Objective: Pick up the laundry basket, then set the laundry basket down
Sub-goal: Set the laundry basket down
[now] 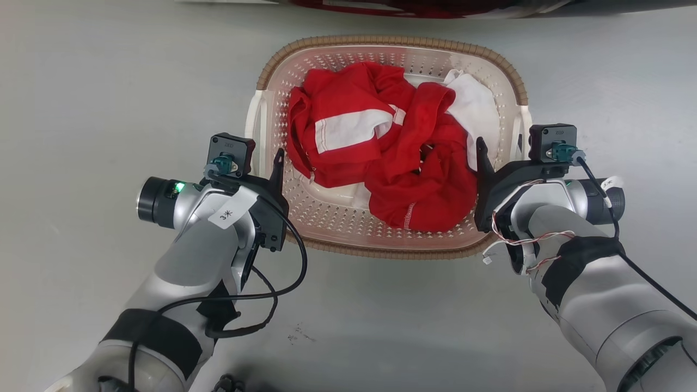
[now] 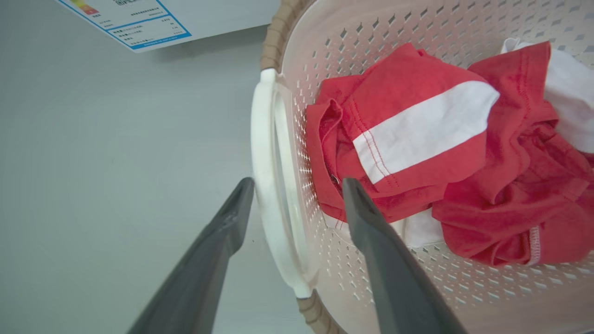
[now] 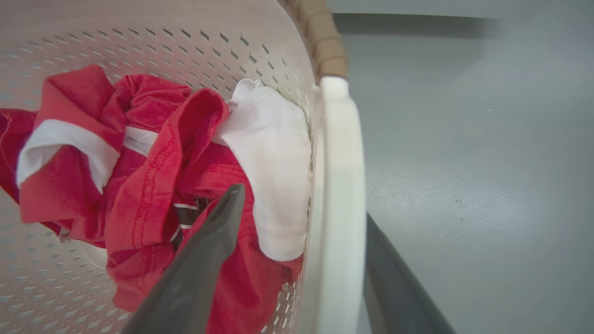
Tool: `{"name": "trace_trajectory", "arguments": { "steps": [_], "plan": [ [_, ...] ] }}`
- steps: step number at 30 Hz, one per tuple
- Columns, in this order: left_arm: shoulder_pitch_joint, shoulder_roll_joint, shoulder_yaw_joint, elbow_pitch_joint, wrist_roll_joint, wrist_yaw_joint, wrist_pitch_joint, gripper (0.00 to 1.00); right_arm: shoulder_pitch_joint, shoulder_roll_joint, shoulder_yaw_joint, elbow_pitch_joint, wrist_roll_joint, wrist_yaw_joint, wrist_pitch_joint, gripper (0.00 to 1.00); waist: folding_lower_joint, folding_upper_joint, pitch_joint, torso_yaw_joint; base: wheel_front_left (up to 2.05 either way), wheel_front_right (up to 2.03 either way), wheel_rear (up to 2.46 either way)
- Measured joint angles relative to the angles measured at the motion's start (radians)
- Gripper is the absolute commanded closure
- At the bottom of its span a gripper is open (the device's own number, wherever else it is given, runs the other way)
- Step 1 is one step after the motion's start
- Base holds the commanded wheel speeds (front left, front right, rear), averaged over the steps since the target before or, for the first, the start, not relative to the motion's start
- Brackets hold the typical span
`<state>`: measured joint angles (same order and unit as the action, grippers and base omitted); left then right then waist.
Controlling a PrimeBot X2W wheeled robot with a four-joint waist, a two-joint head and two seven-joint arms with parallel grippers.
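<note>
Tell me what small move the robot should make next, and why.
Probably close both grippers: the left gripper stands open astride the left handle, the right gripper open astride the right handle, one finger inside, one outside, so neither grips the laundry basket yet.

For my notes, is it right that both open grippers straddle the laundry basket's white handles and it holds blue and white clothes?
Not quite: the head view shows red and white clothes in the laundry basket, not blue. The left gripper and right gripper do straddle its handles, open.

Bright even light, blurry fg
</note>
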<state>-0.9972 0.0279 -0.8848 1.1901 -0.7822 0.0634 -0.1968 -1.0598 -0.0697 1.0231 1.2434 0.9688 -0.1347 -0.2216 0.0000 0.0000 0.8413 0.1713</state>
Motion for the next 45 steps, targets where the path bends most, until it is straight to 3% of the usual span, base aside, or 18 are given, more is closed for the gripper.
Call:
{"name": "trace_trajectory", "arguments": {
  "steps": [23, 35, 45],
  "plan": [
    [0.056, 0.000, 0.033, -0.008, -0.039, -0.002, -0.043, 0.00, 0.005, 0.000, -0.030, 0.006, 0.001, 0.012, -0.026, 0.00, -0.0001, 0.0000, -0.152, -0.021, 0.00, 0.00, 0.00],
    [0.134, 0.003, 0.072, -0.036, -0.057, -0.002, -0.053, 0.00, 0.080, 0.004, -0.070, -0.078, -0.001, 0.031, -0.027, 0.00, -0.0001, -0.0001, -0.298, -0.046, 0.00, 0.00, 0.00],
    [0.241, 0.045, 0.110, -0.135, -0.017, 0.016, -0.053, 0.00, 0.186, -0.007, -0.151, -0.177, -0.021, 0.030, -0.028, 0.00, -0.0002, -0.0001, -0.440, -0.066, 0.00, 0.00, 0.00]
  ]
}}
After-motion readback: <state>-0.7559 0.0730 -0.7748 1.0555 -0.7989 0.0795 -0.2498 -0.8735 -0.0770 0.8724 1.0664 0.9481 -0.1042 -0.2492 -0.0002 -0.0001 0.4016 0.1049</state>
